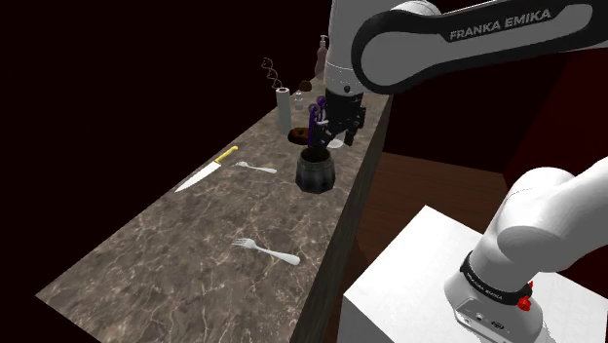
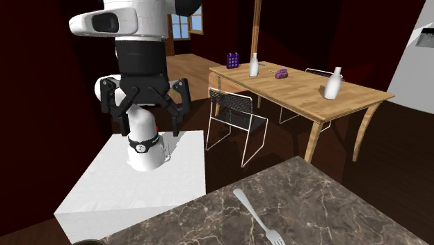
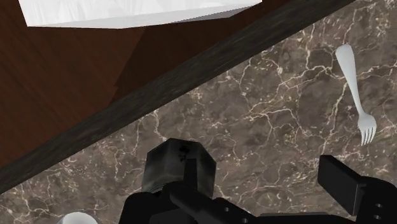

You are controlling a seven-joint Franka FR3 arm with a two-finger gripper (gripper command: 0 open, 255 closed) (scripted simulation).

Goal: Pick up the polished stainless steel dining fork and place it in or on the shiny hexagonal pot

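A dark hexagonal pot (image 1: 316, 171) stands on the marble counter (image 1: 185, 253) near its edge, and it also shows in the wrist view (image 3: 179, 163). My gripper (image 1: 330, 130) hangs just above the pot, open and holding nothing. In the second exterior view, the gripper (image 2: 145, 117) has its fingers (image 2: 182, 104) spread wide. One pale fork (image 1: 266, 252) lies on the counter toward the shoulder view's lower edge, well away from the pot. A second fork (image 1: 255, 169) lies to the pot's left. One fork (image 3: 356, 94) lies off to the side of my gripper (image 3: 261, 191), and a fork (image 2: 258, 217) is also visible.
A knife (image 1: 207, 173) with a yellow handle lies left of the second fork. A white roll (image 1: 283, 108), a bottle (image 1: 321, 58) and small items crowd the counter's far end. The white stand (image 2: 139, 181) sits past the counter edge. A wooden table (image 2: 306, 87) and chairs stand further off.
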